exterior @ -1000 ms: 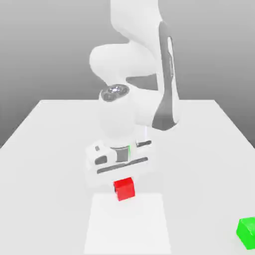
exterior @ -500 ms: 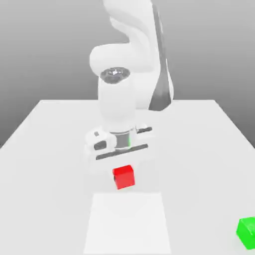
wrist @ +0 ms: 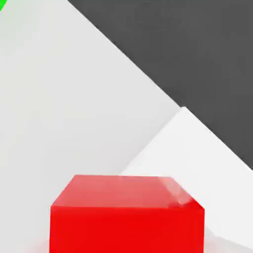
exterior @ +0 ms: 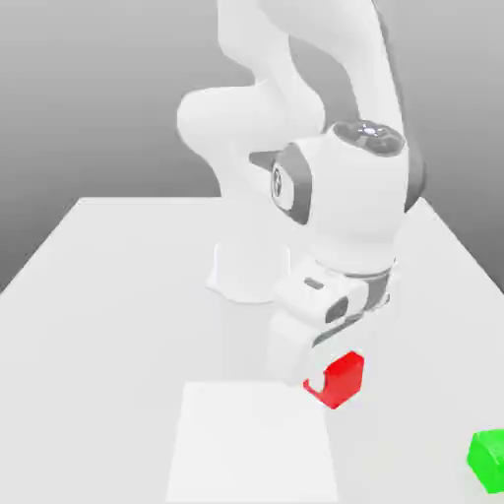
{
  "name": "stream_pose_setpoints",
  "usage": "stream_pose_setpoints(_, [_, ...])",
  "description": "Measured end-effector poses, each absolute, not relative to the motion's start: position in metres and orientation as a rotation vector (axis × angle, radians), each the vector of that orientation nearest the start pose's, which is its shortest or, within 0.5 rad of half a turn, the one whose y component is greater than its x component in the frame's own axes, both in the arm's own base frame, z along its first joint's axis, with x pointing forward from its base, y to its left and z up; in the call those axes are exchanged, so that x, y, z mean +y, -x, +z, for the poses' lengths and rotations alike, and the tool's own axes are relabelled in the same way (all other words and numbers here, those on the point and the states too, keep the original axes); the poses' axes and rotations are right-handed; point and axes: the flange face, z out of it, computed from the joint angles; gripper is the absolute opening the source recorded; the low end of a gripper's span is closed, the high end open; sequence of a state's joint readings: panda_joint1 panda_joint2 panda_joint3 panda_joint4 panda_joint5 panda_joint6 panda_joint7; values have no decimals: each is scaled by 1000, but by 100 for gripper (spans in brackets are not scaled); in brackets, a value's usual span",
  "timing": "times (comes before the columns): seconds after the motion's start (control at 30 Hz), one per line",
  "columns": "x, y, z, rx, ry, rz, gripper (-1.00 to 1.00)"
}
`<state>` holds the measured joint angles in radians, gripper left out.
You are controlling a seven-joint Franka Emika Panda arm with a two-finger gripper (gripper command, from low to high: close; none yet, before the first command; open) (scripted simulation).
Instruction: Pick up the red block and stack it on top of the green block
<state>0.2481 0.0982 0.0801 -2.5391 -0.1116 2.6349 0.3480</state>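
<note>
The red block (exterior: 338, 380) hangs tilted above the white table, held in my gripper (exterior: 325, 379), which is shut on it. In the hand view the red block (wrist: 127, 213) sits close in front of the camera. The green block (exterior: 488, 459) rests on the table at the exterior view's lower right, well apart from the red one. A sliver of the green block (wrist: 2, 4) shows at a corner of the hand view.
The white table (exterior: 108, 315) carries a paler square patch (exterior: 251, 443) near its front edge. The robot's base (exterior: 251, 271) stands at the middle back. Beyond the table's edge the floor (wrist: 197, 59) is dark.
The arm has swung toward the exterior view's right, carrying the red block with it and tilting it. The green block has stayed put.
</note>
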Motion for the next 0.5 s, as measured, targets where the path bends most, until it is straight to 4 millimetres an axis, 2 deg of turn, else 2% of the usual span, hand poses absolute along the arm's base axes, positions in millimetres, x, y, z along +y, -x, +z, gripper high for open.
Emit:
stream_pose_setpoints(0.1, [202,-447,240,-294,3162,-17,-100])
stream_pose_setpoints(0.23, [282,-452,245,-538,3103,-3,-100])
stream_pose_setpoints(0.3, [299,-452,228,-586,3088,1,-100])
stream_pose_setpoints(0.37, [303,-451,199,-597,3084,2,-100])
stream_pose_setpoints(0.4, [304,-451,188,-600,3084,2,100])
stream_pose_setpoints(0.5, [304,-451,188,-600,3084,2,100])
